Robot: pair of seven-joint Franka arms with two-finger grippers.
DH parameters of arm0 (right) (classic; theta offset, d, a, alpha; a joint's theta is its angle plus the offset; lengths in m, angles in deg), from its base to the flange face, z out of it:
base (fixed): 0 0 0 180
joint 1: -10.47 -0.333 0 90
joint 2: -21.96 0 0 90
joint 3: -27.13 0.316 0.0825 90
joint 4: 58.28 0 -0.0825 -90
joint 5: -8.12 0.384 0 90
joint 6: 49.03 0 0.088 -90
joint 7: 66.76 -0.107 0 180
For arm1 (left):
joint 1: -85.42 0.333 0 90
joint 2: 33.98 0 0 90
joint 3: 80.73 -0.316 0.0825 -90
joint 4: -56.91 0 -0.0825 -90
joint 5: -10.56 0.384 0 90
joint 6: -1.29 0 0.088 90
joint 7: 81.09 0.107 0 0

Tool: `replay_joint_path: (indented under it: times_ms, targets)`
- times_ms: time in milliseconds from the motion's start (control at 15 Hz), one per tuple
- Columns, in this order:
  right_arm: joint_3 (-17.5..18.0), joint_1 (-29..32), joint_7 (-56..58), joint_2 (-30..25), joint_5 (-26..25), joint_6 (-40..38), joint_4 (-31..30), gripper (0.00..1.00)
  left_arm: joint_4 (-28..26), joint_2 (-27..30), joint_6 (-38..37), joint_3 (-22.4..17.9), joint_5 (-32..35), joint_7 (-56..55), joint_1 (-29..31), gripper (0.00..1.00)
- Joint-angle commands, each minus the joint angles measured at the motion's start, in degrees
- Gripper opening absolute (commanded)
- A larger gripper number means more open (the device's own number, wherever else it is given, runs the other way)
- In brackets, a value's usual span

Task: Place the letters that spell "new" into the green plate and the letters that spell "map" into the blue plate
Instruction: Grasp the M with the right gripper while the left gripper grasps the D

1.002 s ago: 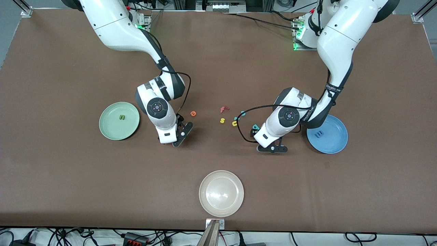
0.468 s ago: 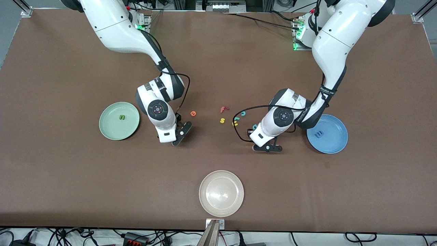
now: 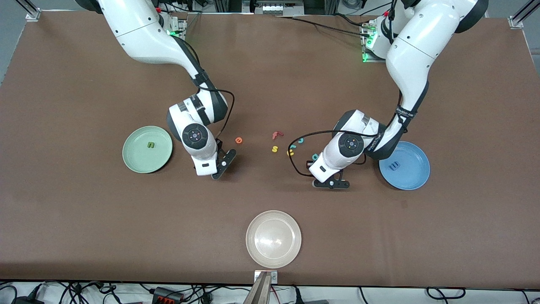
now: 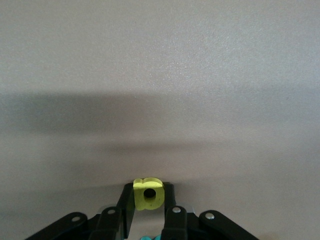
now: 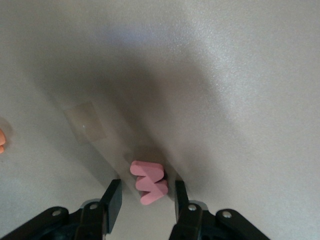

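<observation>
Pinching the yellow a [image 4: 148, 194] tight, the left gripper [image 4: 148, 210] is closed; pink w [image 5: 149, 182] sits between the right gripper's [image 5: 146, 200] parted jaws

The dark green n [image 3: 150, 145] lies in the pale green plate [image 3: 134, 157], toward the right arm's end of the counter. The blue m [image 3: 393, 166] lies in the blue plate [image 3: 415, 177], toward the left arm's end. The orange e [image 3: 238, 140] (flat on the counter) sits mid-counter. The yellow a [image 4: 148, 194] stands pinched between black fingers. The pink w [image 5: 149, 182] lies flat between two fingers.
</observation>
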Motion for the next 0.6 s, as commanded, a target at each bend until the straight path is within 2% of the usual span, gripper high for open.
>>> replay_joint_path:
  times_ms: [0, 267, 535]
  targets:
    - [0.26, -0.20, 0.51, -0.82, -0.16, -0.18, -0.37, 0.50, 1.08, 0.17, -0.81, -0.31, 1.86, -1.43, 0.01, 0.15]
    - [0.26, -0.47, 1.21, -0.82, -0.60, 1.14, -0.11, 0.51, 1.43, 3.42, -5.55, -0.57, 1.95, -0.91, 1.24, 0.15]
    - [0.26, -0.38, 1.56, -0.73, -0.78, 1.49, -0.11, 0.51, 4.41, 5.62, -14.41, -0.48, 4.32, 1.63, 2.91, 0.15]
